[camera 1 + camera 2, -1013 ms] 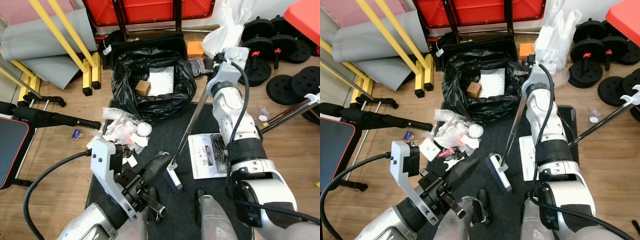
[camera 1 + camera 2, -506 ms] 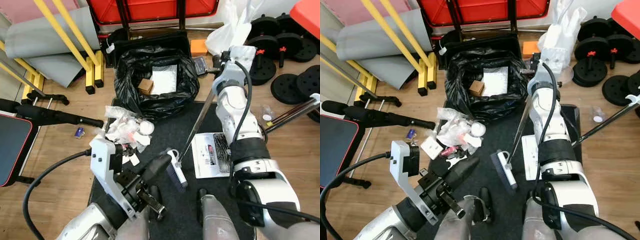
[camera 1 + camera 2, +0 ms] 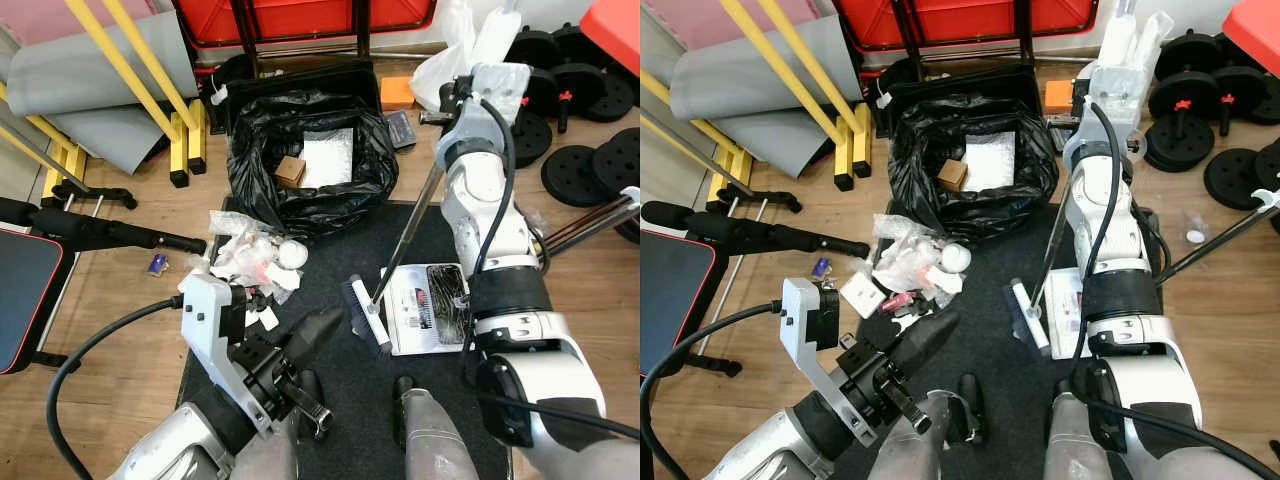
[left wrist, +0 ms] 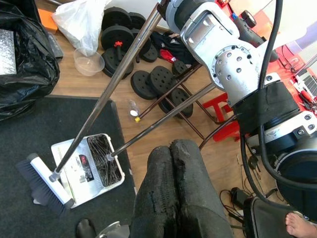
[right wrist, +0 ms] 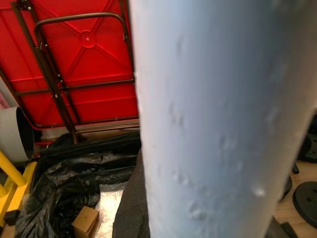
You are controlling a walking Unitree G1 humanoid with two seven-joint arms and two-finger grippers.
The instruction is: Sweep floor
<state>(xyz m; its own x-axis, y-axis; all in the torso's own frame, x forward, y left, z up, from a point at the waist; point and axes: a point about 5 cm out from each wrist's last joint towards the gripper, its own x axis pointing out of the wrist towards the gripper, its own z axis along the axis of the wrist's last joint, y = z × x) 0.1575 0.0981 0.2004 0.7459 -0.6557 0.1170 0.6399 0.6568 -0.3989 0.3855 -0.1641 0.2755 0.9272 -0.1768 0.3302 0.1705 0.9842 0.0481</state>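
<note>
A broom has its blue and white head (image 3: 365, 315) down on the black mat (image 3: 320, 250), beside the left edge of a white dustpan (image 3: 432, 312). Its metal handle (image 3: 415, 215) slants up to my right gripper (image 3: 447, 100), which is shut on it; the same handle (image 5: 218, 119) looms pale and close in the right wrist view. A pile of crumpled white wrappers (image 3: 250, 262) lies at the mat's left edge. My left gripper (image 3: 318, 328) hovers low over the mat near the pile, its fingers (image 4: 163, 163) pressed together and holding nothing.
A black bin bag (image 3: 305, 170) with a cardboard box and a foil packet stands open behind the mat. Weight plates (image 3: 585, 165) lie at the right, yellow bars (image 3: 130, 70) and grey mats at the left, a red frame (image 3: 300, 20) at the back. The dustpan's long handle (image 3: 590, 215) points right.
The broom head has slid right across the mat to the dustpan's edge. My right arm has swung right with the handle. The left gripper has stayed put.
</note>
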